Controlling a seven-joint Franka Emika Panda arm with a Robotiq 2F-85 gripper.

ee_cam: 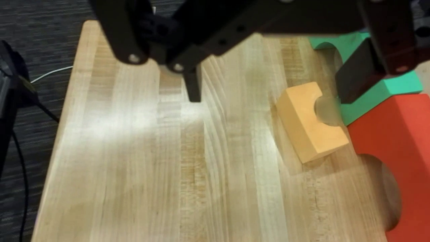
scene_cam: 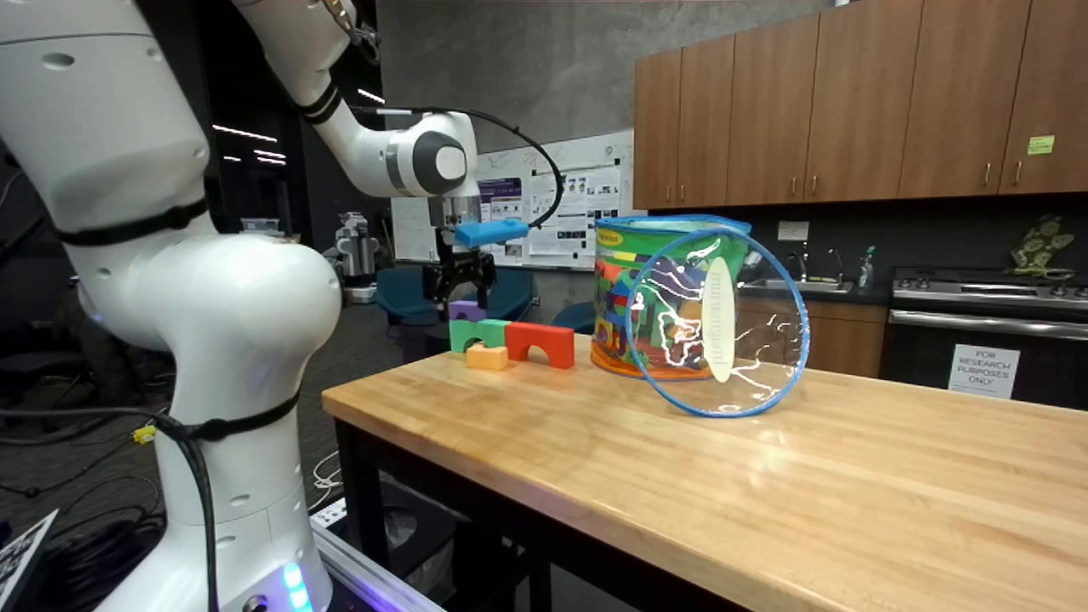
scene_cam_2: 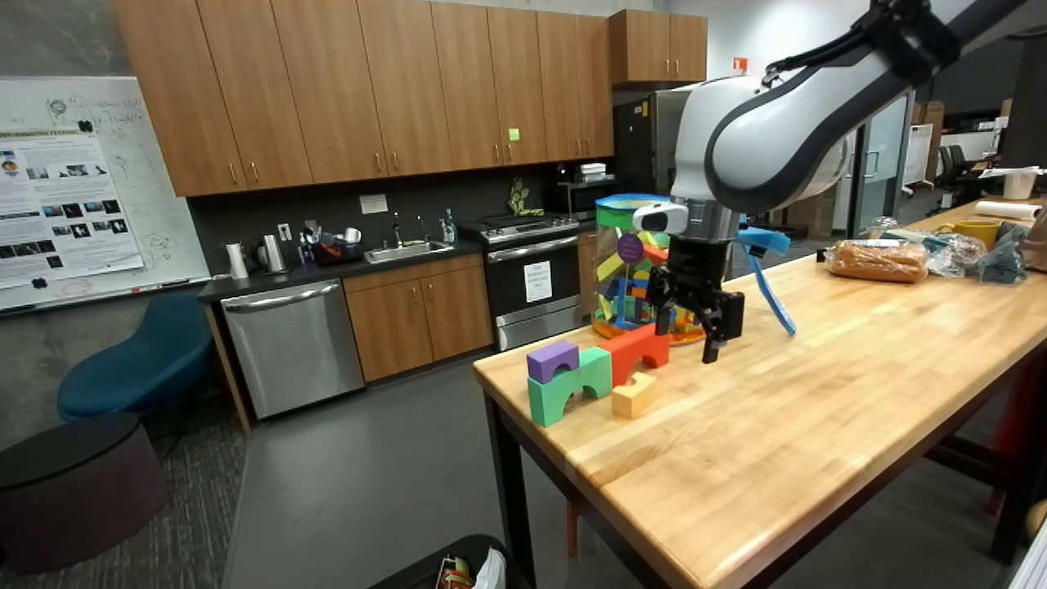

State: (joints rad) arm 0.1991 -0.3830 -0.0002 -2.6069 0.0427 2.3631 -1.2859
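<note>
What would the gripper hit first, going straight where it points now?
One side of the gripper would probably meet the orange block first, or else the tabletop beside it; depth is unclear.

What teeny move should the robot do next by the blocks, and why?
Maybe shift the open fingers a bit toward the small orange block: they hang above the table holding nothing, and in the wrist view the block shows nearer one of them than the other.
</note>
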